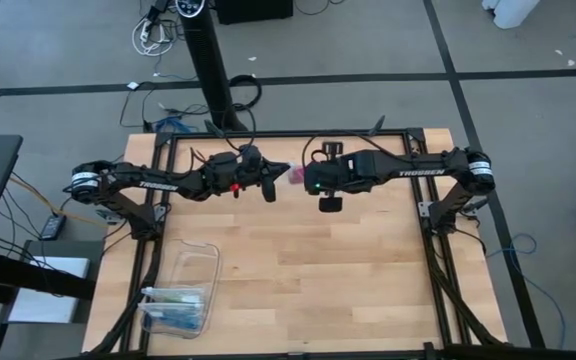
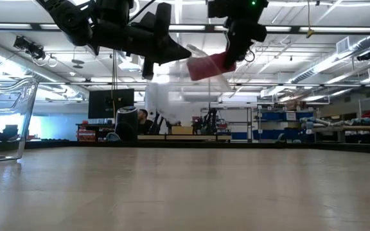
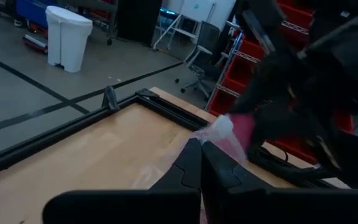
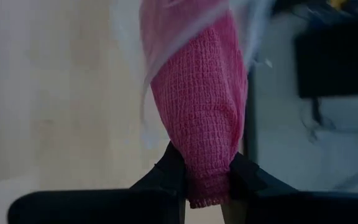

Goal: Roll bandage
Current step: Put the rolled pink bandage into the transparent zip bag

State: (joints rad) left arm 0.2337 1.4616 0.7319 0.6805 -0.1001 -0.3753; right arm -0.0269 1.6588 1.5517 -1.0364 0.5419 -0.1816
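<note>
Both grippers meet in mid-air over the back of the table (image 1: 298,270), one on the bandage, one on its bag.

The right gripper (image 4: 207,171) is clamped on the pink bandage (image 4: 201,106), which sticks out of a clear plastic bag (image 2: 204,58) held well above the wood. The left gripper (image 3: 199,163) has its fingers pinched together on the bag's edge, just beside the right one. A clear plastic box (image 1: 181,292) with blue contents sits near the table's front left corner.

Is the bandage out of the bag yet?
Partly: the right gripper pinches the bandage, whose far end remains inside the clear bag, which the left gripper holds.
</note>
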